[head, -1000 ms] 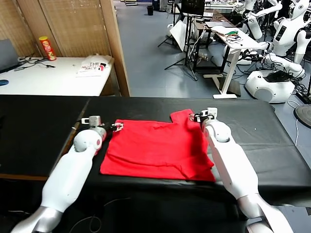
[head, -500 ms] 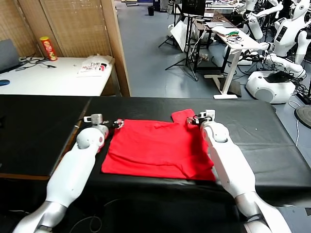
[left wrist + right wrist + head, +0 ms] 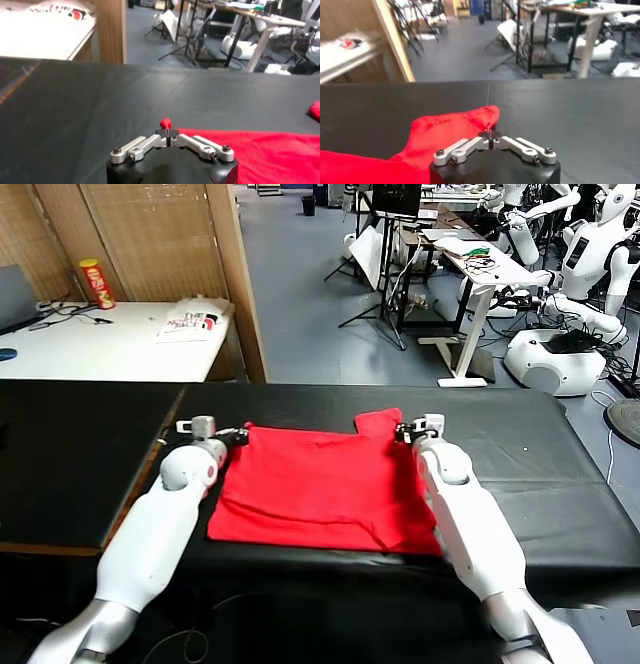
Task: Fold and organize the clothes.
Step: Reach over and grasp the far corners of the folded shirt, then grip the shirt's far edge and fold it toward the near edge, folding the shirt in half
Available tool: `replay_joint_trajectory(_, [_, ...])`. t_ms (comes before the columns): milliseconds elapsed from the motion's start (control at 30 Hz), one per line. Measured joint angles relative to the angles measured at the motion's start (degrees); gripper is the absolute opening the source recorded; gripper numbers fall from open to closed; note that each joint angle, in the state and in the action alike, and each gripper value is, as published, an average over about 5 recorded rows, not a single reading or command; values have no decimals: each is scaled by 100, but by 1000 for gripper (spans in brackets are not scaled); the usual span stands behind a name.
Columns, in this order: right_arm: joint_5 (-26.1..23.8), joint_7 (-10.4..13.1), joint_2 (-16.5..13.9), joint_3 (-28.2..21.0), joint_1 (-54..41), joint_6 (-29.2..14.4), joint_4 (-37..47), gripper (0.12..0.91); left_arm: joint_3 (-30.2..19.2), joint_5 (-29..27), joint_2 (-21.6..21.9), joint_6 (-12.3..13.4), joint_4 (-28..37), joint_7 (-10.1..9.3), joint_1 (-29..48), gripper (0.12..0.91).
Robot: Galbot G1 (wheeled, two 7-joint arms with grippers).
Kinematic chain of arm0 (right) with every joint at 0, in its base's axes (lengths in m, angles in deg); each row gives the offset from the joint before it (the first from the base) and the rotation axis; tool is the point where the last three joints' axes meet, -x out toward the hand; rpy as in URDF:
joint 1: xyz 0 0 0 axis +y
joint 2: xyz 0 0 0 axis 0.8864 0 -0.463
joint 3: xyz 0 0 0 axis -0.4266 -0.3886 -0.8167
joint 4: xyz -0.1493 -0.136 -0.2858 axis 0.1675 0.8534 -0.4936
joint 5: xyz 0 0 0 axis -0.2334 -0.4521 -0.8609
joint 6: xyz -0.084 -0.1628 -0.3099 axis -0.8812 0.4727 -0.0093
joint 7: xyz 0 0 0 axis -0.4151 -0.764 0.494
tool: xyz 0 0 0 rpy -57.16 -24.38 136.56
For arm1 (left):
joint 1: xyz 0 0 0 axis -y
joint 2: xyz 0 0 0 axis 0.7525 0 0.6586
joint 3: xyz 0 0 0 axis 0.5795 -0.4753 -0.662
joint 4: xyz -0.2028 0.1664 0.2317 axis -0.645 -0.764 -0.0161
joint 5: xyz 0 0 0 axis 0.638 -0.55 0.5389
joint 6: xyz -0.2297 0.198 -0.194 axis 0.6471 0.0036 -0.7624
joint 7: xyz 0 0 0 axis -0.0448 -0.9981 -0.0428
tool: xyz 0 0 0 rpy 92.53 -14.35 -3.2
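Observation:
The clothes are one red T-shirt (image 3: 320,484), lying partly folded on the black table (image 3: 560,454) in the head view. My left gripper (image 3: 240,434) sits at the shirt's far left corner, shut on a small pinch of red cloth (image 3: 165,123). In the left wrist view the left gripper (image 3: 167,132) has its jaws together, and the shirt (image 3: 260,155) spreads out beside it. My right gripper (image 3: 402,431) is at the far right, by the sleeve. In the right wrist view the right gripper (image 3: 490,134) is shut on the edge of the sleeve (image 3: 450,132).
A white table (image 3: 100,349) stands at the back left with a red can (image 3: 97,283) and a printed white bag (image 3: 190,319). A wooden partition (image 3: 235,274) rises behind the black table. Other robots (image 3: 580,274) and stands fill the far right.
Both grippers have gone from open to shut on the shirt's far edge. Both arms have shifted a little toward each other, and the sleeve and corner moved slightly with them.

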Motion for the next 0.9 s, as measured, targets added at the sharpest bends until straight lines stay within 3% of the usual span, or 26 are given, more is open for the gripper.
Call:
replay_joint_trajectory(200, [395,-52,-410,126,608,149,-946,123,77,103,276,-57,-576,-72,-289,128])
replay_joint_trajectory(367, [681,45,-835,238,1152,340,-1714,123,208,300,605,-109,-1313,-191,-688,128])
replay_joint_trajectory(633, [711,341,-1320,341,1973,836,-2827,123,442,387,1182,-205,-2496,-313,-1689,128])
replay_joint_trajectory(767, [707,413,-1481,397,2366,1064,-3312,123,566,379,1382,-249,-2960,-466,-2162,128])
replay_joint_trajectory(900, [692,467,-1572,459,2733,1258,-3695,123,670,354,1514,-265,-3374,-477,-2573,128])
